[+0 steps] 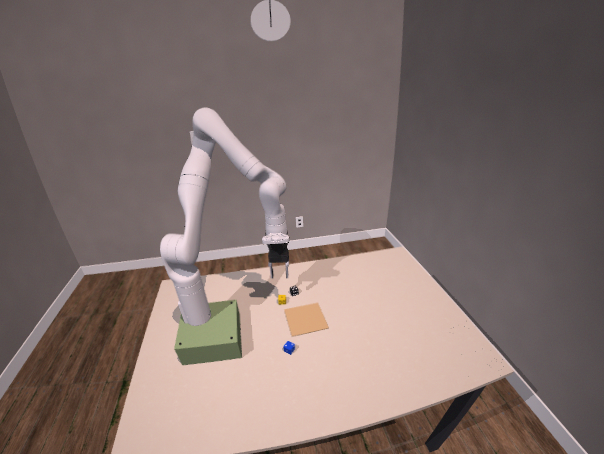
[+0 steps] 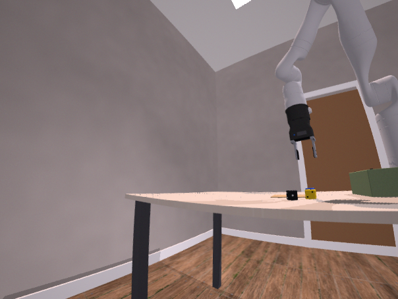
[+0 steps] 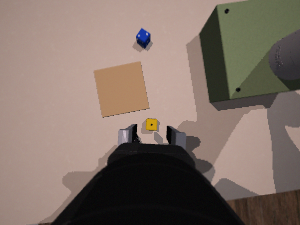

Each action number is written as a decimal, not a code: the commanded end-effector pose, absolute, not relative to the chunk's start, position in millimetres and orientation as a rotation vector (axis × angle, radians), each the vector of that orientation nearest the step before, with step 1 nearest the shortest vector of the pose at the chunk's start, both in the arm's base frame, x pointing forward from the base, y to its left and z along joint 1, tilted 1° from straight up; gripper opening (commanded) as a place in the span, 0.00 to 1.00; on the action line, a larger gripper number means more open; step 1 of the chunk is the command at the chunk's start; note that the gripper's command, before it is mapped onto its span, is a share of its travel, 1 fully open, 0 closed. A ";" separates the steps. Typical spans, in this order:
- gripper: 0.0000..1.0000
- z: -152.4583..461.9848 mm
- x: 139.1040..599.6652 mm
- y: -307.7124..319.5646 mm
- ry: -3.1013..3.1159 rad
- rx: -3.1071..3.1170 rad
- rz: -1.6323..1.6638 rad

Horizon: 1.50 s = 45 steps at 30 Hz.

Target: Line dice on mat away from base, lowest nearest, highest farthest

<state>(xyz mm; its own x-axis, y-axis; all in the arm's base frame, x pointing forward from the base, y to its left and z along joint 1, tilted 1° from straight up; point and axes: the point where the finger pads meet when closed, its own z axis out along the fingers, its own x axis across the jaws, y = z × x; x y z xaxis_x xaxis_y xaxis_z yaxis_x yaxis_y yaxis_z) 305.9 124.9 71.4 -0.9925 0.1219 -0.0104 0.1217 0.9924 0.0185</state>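
The tan mat (image 1: 306,320) (image 2: 277,196) (image 3: 121,90) lies flat on the table with no die on it. A yellow die (image 1: 282,300) (image 2: 310,193) (image 3: 151,124) is off the mat, one pip on top. A black die (image 1: 294,290) (image 2: 292,195) with white pips stands close to the yellow die, farther from the base; in the wrist view the left finger mostly hides it. A blue die (image 1: 289,347) (image 3: 143,37) lies past the mat's opposite side; its top seems to show two pips. My gripper (image 1: 279,276) (image 2: 306,158) (image 3: 151,131) is open and empty, pointing down, well above the yellow and black dice.
The green base block (image 1: 215,332) (image 2: 379,182) (image 3: 250,54) carries the arm on the base side of the dice. The table (image 1: 390,345) has its edge behind the black and yellow dice. Arm shadows fall near these dice.
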 end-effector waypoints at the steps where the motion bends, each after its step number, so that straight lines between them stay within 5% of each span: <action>1: 1.00 71.7 306.2 125.0 3.123 0.191 0.029; 19: 1.00 25.3 306.8 126.8 3.125 0.194 0.028; 20: 0.87 25.3 306.8 126.8 3.125 0.194 0.028; 45: 0.87 25.3 306.8 126.8 3.125 0.194 0.028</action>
